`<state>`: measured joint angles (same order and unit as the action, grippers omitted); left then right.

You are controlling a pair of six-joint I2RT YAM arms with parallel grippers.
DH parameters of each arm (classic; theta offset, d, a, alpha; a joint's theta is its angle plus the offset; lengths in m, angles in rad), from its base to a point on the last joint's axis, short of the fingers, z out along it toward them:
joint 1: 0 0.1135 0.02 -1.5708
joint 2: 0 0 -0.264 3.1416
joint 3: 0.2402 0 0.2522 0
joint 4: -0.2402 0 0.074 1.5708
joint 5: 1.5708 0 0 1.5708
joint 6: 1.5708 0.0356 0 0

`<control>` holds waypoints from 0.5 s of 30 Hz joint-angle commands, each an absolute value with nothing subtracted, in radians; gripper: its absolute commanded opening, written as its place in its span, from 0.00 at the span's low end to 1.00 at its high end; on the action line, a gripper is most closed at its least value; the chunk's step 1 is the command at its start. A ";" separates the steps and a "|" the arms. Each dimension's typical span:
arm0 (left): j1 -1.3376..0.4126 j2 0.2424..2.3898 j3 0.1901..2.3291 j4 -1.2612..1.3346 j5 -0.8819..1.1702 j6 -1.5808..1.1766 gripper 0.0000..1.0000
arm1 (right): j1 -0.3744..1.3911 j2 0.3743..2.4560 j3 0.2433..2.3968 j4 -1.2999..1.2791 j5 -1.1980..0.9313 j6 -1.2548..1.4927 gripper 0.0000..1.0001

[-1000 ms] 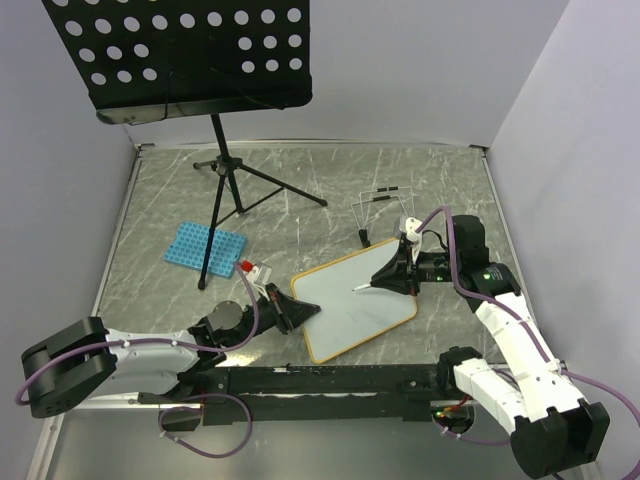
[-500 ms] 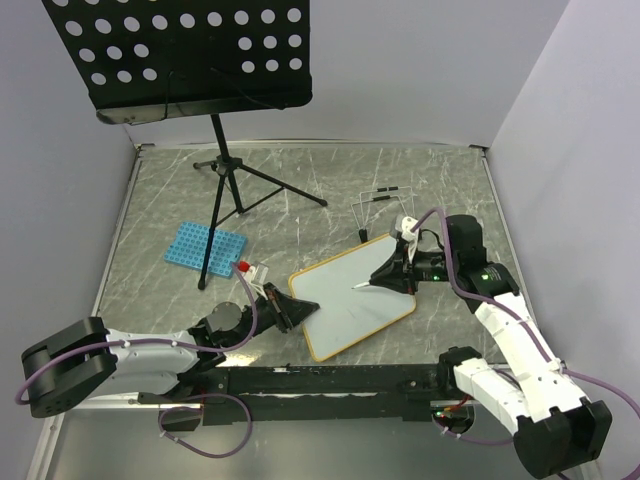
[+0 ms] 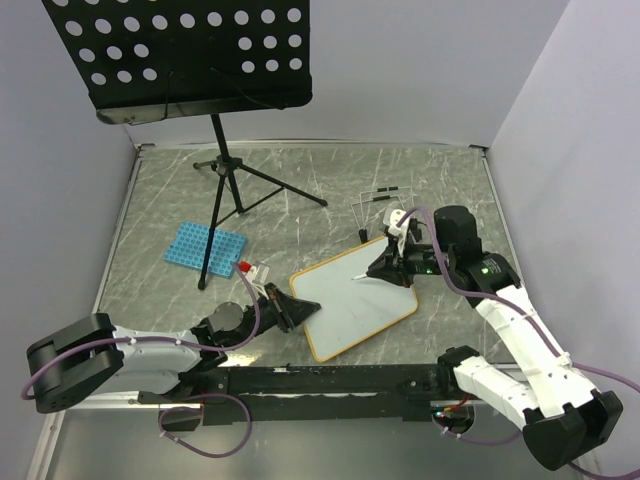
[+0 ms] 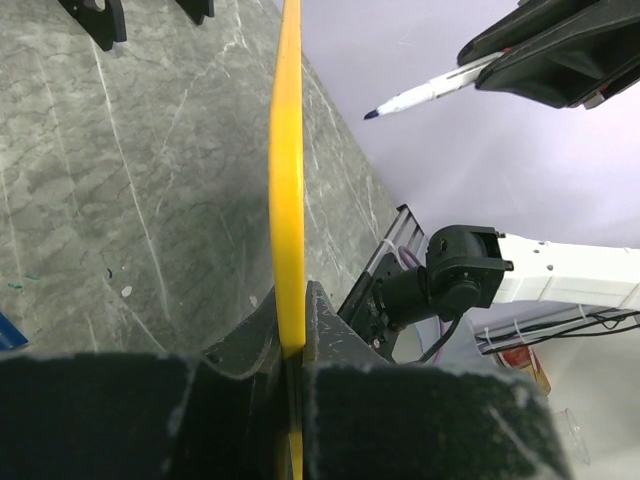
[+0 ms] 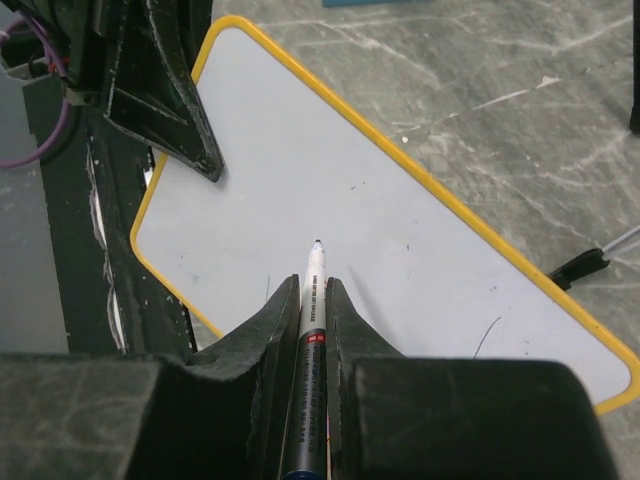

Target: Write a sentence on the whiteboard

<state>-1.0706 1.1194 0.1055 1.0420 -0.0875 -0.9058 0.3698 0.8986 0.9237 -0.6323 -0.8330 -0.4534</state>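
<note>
The whiteboard [image 3: 357, 303], white with a yellow-orange frame, is held slanted above the marble table. My left gripper [image 3: 291, 312] is shut on its left edge, and the left wrist view shows the frame [image 4: 287, 180] edge-on, clamped between the jaws of the left gripper [image 4: 293, 322]. My right gripper [image 3: 388, 267] is shut on a white marker [image 5: 313, 290] with a dark tip. The marker [image 4: 430, 92] points at the board's face [image 5: 400, 210], and its tip stands off the surface. No sentence shows on the board, only a few faint stray strokes.
A black perforated music stand [image 3: 190, 50] on a tripod [image 3: 228, 175] stands at the back left. A blue perforated rack [image 3: 205, 245] lies beside it. A thin wire stand [image 3: 385, 198] sits behind the board. A small red-capped item [image 3: 245, 267] lies near my left gripper.
My right arm has drawn the marker slightly toward the far edge of the board. The left gripper and the board have stayed put.
</note>
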 commanded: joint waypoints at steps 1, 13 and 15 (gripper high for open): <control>-1.083 1.097 0.166 1.203 -0.101 -0.933 0.01 | 0.391 0.911 0.986 -0.692 -0.759 -0.434 0.00; -1.117 1.075 0.160 1.200 -0.135 -0.928 0.01 | 0.405 0.896 0.999 -0.707 -0.896 -0.460 0.00; -1.120 1.068 0.158 1.190 -0.149 -0.945 0.01 | 0.403 0.868 0.982 -0.690 -0.893 -0.459 0.00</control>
<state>-1.1080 1.1152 0.1070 1.0405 -0.1089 -0.9070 0.3969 0.9257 0.9451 -0.7189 -0.8543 -0.4496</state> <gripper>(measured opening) 0.071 0.177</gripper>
